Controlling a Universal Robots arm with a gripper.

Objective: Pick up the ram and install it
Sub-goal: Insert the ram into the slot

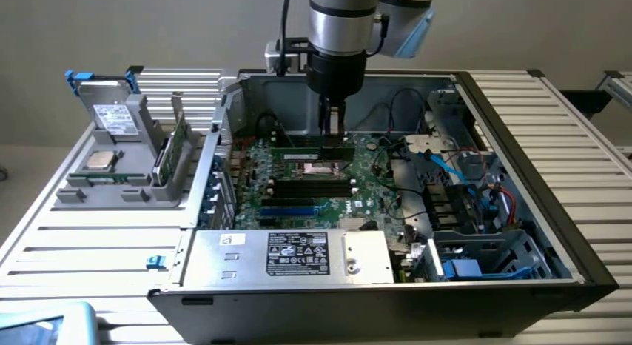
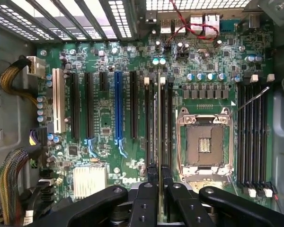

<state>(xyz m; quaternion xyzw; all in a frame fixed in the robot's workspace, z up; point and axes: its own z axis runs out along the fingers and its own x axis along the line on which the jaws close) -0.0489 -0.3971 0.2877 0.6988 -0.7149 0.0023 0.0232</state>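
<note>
Slatted grey table (image 1: 89, 241) bears an open black computer case (image 1: 553, 234), where the black gripper (image 2: 159, 169) clamps the narrow green ram (image 2: 159, 118) edge-down, lined up over black memory slots (image 2: 147, 123), evidently for seating.

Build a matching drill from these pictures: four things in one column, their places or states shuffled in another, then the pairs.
1 ram
2 processor socket
3 processor chip
4 power supply

A on the grey holder outside the case
B empty, on the motherboard
C clamped in the gripper
D labelled silver box inside the case

Pairs: 1-C; 2-B; 3-A; 4-D
</note>
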